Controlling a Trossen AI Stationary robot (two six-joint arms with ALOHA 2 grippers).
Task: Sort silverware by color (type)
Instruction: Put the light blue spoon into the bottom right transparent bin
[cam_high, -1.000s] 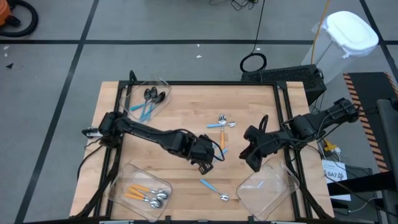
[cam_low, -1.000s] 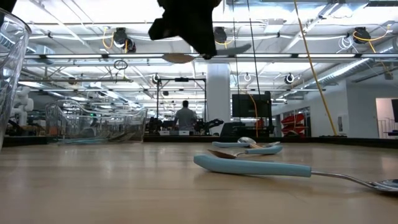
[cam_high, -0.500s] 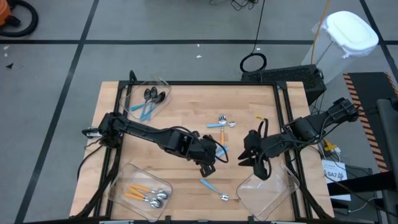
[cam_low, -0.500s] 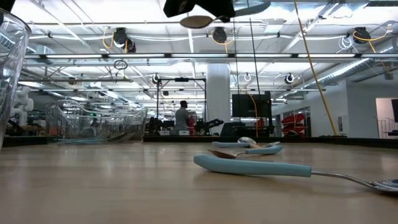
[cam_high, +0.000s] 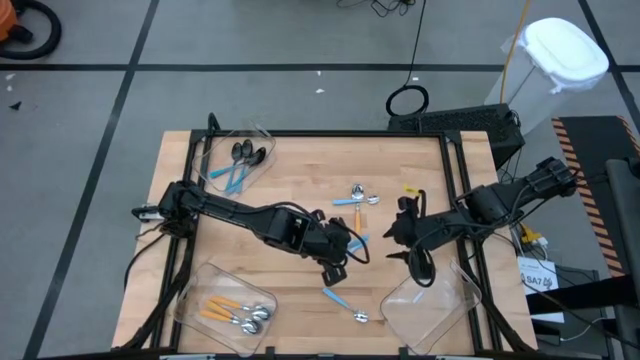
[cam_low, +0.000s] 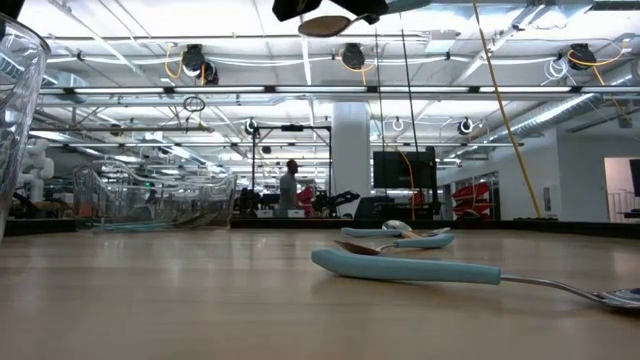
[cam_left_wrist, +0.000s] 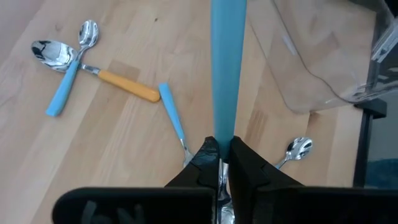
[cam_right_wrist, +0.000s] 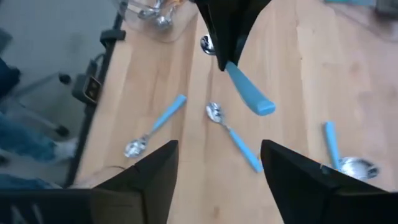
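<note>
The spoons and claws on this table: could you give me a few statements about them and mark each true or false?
1. The left claw is shut on a blue-handled spoon. True.
2. The right claw is holding a spoon. False: its fingers stand wide apart with nothing between them.
3. The bin at the table's far left corner holds dark-bowled spoons with blue handles. True.
4. The bin at the near left corner holds blue-handled spoons. False: its spoons have orange handles.
5. Every spoon is already in a bin. False: several lie loose on the table.
</note>
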